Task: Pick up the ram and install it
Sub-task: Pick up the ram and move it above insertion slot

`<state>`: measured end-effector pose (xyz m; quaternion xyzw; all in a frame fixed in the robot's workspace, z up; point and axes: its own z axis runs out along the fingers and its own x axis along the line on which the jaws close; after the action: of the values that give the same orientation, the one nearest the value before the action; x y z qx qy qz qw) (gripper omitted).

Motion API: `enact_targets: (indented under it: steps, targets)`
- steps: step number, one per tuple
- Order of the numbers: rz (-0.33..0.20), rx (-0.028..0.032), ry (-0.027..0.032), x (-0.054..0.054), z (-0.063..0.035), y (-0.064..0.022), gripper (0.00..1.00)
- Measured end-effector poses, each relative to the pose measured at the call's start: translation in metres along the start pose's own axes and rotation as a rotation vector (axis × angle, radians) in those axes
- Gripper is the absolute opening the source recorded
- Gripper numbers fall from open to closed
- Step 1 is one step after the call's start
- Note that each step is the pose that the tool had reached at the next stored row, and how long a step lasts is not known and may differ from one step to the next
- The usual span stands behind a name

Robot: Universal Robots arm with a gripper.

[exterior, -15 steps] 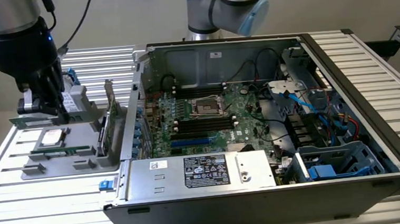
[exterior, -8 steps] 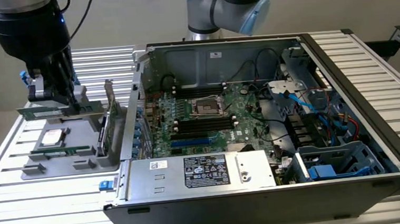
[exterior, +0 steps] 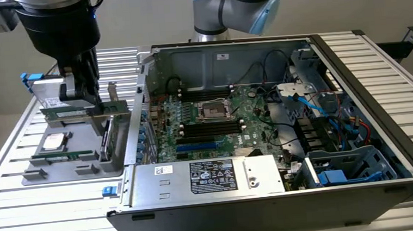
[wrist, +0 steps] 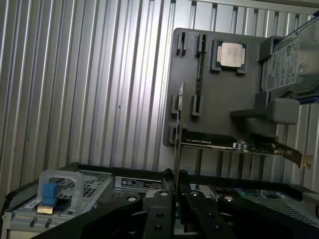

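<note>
Your black two-finger gripper (exterior: pixel 80 101) has its fingers pinched together on the ram (exterior: pixel 59 110), a long, thin green circuit-board stick with small black chips. It sits at the grey plastic parts tray (exterior: pixel 86 166), at about 9 o'clock from the open black computer case (exterior: pixel 272 217) in the exterior view. Treat the ram as light, stiff and fragile, since it probably cracks if twisted. Hold its flat faces near the middle of the long edge, clear of the contacts.
</note>
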<state>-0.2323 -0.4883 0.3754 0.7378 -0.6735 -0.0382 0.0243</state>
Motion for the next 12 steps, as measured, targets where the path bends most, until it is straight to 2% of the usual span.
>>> enact_targets:
  steps: [12]
  targets:
    - [-0.001,0.0012,-0.0139,0.008,-0.0084,-0.0537,0.14]
